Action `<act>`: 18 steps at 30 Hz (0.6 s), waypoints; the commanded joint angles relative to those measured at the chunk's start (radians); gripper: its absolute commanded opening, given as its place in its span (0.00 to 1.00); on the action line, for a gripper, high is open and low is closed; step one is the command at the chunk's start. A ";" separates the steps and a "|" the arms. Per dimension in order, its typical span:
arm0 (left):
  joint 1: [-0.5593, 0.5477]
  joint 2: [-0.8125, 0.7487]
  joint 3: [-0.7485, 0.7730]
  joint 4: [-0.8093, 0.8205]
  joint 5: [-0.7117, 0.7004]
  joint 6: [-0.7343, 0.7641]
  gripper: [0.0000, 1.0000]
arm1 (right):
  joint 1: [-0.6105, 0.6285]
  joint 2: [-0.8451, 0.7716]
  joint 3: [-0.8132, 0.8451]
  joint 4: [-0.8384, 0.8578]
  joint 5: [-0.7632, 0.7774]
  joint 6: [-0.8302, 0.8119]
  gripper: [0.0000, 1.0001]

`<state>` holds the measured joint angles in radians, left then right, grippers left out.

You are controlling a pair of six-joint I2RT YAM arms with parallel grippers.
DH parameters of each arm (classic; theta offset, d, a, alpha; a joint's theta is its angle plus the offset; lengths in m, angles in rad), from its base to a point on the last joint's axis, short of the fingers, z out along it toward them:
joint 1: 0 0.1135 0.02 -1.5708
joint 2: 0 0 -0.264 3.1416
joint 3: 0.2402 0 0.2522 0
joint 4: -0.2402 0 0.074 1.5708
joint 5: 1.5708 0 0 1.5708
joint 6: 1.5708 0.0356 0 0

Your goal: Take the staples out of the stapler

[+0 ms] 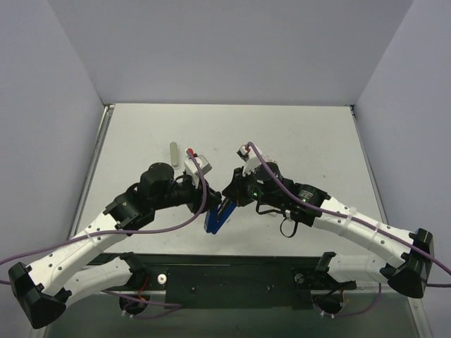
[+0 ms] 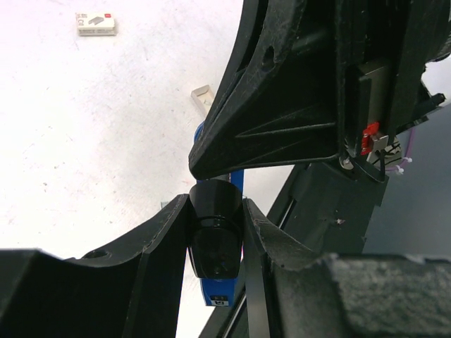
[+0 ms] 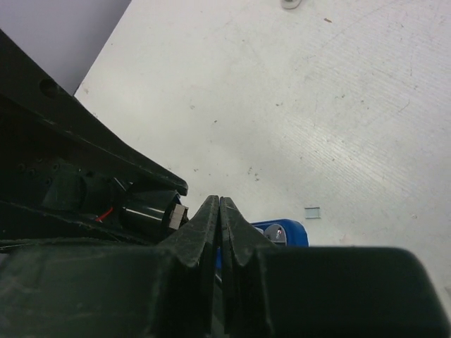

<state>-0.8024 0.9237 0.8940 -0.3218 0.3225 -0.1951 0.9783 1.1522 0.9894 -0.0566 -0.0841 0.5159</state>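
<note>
The left hand [image 2: 216,208] is clamped on the black end of the stapler [image 1: 213,220]. The stapler hangs slanted between the two hands, over the front middle of the counter [image 1: 303,134]. The right hand [image 3: 220,211] has its fingers pressed together right at the blue part. I cannot tell if it pinches a thin bit there.

If the right hand pulls too hard or crooked, the stapler could twist out of the left hand and drop. If the inside pops out fast, staples could fly all over.

I count one grey stick [image 1: 174,151] lying on the left, one stapler, two hands, and one small white box [image 2: 95,23]. I cannot see any loose staples.
</note>
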 commanded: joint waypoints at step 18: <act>0.002 -0.045 -0.003 0.204 -0.198 -0.090 0.00 | 0.034 0.147 -0.159 0.133 0.190 0.045 0.00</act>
<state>-0.8032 0.9184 0.8688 -0.3130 0.2001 -0.2539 1.0088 1.2945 0.8570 0.0570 0.0517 0.5495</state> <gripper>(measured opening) 0.423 0.001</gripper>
